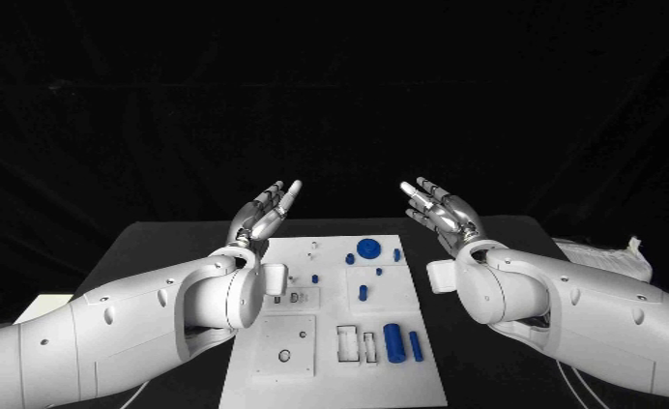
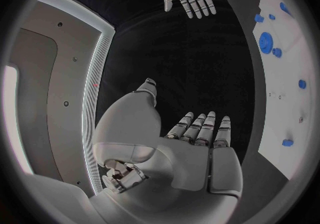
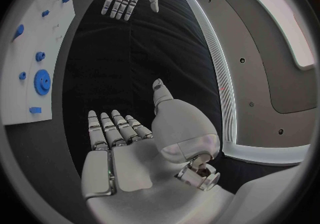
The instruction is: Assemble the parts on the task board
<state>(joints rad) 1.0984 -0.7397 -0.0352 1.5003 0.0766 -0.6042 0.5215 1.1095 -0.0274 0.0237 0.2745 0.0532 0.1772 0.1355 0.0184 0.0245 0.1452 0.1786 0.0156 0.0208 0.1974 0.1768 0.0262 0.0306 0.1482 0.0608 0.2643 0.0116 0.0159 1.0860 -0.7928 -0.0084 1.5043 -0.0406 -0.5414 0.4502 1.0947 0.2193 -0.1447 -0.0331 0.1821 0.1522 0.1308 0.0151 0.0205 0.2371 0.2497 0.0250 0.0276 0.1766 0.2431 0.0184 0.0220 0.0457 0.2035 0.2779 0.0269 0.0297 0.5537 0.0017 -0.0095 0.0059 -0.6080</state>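
The white task board [image 1: 334, 356] lies in the middle of the black table. On it are small blue parts: a round gear [image 1: 368, 248] near the far edge, small pegs [image 1: 363, 292] in the middle, and two blue cylinders [image 1: 394, 342] near the front. My left hand [image 1: 265, 211] is raised above the board's far left corner, fingers straight and apart, holding nothing. My right hand [image 1: 441, 208] is raised above the far right corner, likewise spread and empty. The left wrist view shows my left hand [image 2: 200, 133] flat, the board [image 2: 293, 106] beside it. In the right wrist view my right hand [image 3: 117, 130] is flat, the gear [image 3: 42, 81] visible.
A crumpled white cloth or bag [image 1: 602, 256] lies at the table's right edge. A pale object [image 1: 35, 307] sits at the left front corner. Black table surface [image 1: 154, 245] surrounds the board on both sides.
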